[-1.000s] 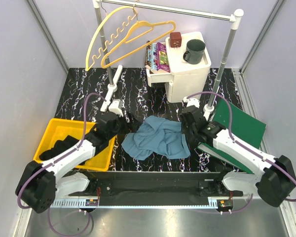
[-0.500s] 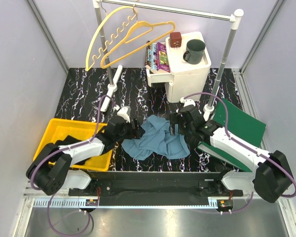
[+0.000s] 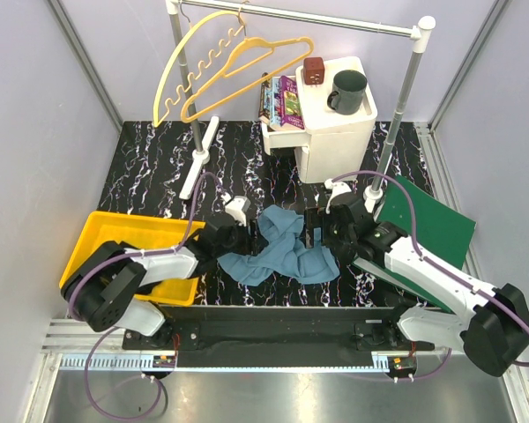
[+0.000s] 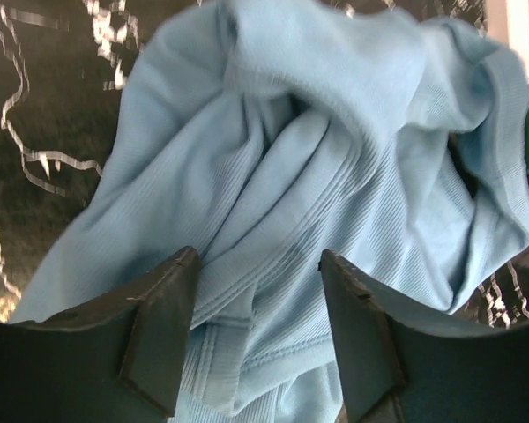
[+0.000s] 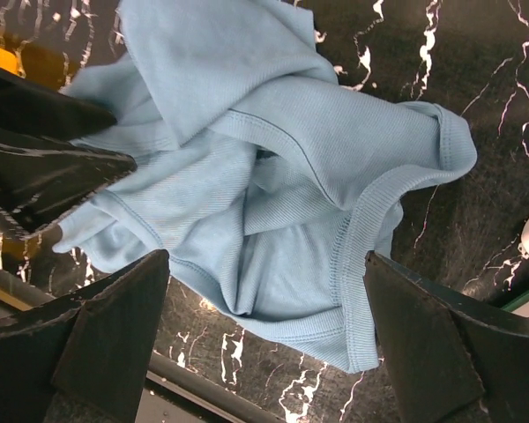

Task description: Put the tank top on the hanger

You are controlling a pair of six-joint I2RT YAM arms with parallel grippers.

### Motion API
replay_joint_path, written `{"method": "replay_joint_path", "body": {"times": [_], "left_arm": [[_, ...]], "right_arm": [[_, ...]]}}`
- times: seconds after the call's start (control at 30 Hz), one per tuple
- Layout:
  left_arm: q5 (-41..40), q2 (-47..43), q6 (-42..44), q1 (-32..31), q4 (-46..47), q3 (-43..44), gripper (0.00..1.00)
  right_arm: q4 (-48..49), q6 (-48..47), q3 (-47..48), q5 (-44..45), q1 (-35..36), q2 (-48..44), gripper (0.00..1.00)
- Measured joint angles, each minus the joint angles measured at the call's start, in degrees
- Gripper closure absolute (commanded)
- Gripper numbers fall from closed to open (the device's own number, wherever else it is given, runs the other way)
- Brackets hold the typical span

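Note:
The teal-blue tank top (image 3: pixel 286 253) lies crumpled on the black marbled table, between my two grippers. My left gripper (image 3: pixel 240 234) is low at its left edge; in the left wrist view that gripper (image 4: pixel 256 335) is open, its jaws part-way apart on either side of a hemmed fold of tank top (image 4: pixel 317 176). My right gripper (image 3: pixel 316 229) hangs over the shirt's right side. Its wrist view shows this gripper (image 5: pixel 264 339) wide open above the tank top (image 5: pixel 273 176), holding nothing. The orange-yellow hanger (image 3: pixel 247 75) hangs on the rail at the back.
A paler wavy hanger (image 3: pixel 187 75) hangs beside it on the rack (image 3: pixel 335 19). A yellow bin (image 3: pixel 106 227) with black cloth sits at left. Behind stands a white cabinet (image 3: pixel 339 132) with a mug (image 3: pixel 347 91). A green board (image 3: pixel 432 227) lies at right.
My left arm reached right to the tank top's left edge and its jaws narrowed. My right gripper opened wide, letting go of the cloth. The shirt bunched narrower.

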Motion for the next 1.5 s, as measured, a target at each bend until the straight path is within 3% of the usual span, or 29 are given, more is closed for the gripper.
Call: {"method": "replay_joint_path", "body": {"times": [0.17,0.23,0.27,0.3,0.43,0.53,0.7,0.93,1.2,1.5], "left_arm": [[0.9,-1.3,-1.5,-0.2,0.8,-3.4,0.4],[1.8,-3.2,-2.2,-0.6,0.7,-5.2,0.33],[2.1,-4.4,-2.5,-0.9,0.3,-5.7,0.22],[2.1,-5.9,-2.8,-1.2,-0.8,-5.9,0.18],[-0.5,-16.0,-1.4,-1.8,-8.3,-4.8,0.1],[-6.2,-24.6,2.2,-1.9,-18.2,0.4,0.01],[-14.1,-31.1,11.5,-1.3,-27.9,15.2,0.01],[-18.5,-21.3,24.4,3.3,-33.9,41.0,0.01],[-16.1,-3.2,38.1,10.8,-37.1,68.1,0.02],[0.8,8.4,44.1,20.4,-43.9,79.6,0.03]], "right_arm": [[0.1,-0.7,0.6,-0.6,0.0,-1.0,0.01],[0.3,-1.0,1.0,-0.9,0.0,-1.0,0.01],[0.3,-1.2,1.2,-0.9,0.0,-0.9,0.01],[0.4,-1.3,1.3,-0.9,0.0,-0.9,0.01],[0.5,-1.3,1.9,-1.0,0.0,-0.4,0.01],[0.6,-1.3,1.9,-1.3,0.0,-0.5,0.0],[0.6,-1.6,2.1,-2.0,0.0,-0.8,0.0],[0.6,-1.5,2.8,-4.3,0.0,-1.0,0.0],[0.6,-1.8,2.8,-8.0,-0.1,-1.0,0.0],[0.7,-2.6,1.6,-10.3,-0.1,-2.6,0.0]]}}
